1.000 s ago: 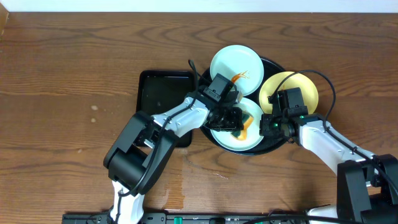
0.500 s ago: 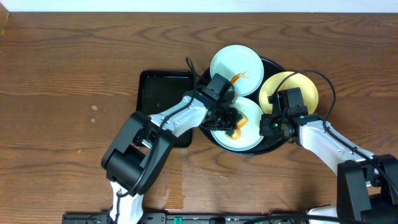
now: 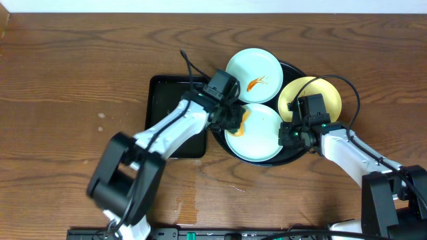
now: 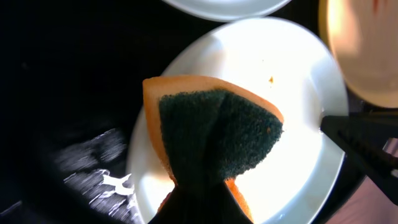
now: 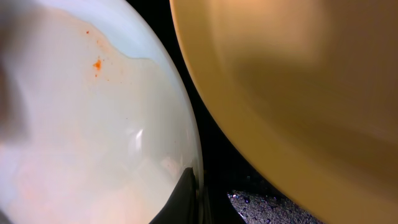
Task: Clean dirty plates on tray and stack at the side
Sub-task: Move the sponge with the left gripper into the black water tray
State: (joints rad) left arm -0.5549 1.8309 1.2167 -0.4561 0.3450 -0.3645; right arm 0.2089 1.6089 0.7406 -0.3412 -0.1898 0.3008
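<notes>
Sponge (image 4: 217, 134) now leftward on plate (image 4: 292, 93)

Brown wooden table (image 3: 67, 73) fills the overhead view, dark stain, strong wavy grain running left to right. White strip (image 3: 200, 5) along the top edge behind the table, wall or floor, cannot tell. Tan sliver (image 3: 3, 27) at the top left edge, unclear what. Small pale spots (image 3: 101, 117) on the left part of the tabletop. Faint light scratch (image 3: 235, 189) near the front. Soft glossy sheen (image 3: 188, 203) front centre; lighting even, no hard shadows.
</notes>
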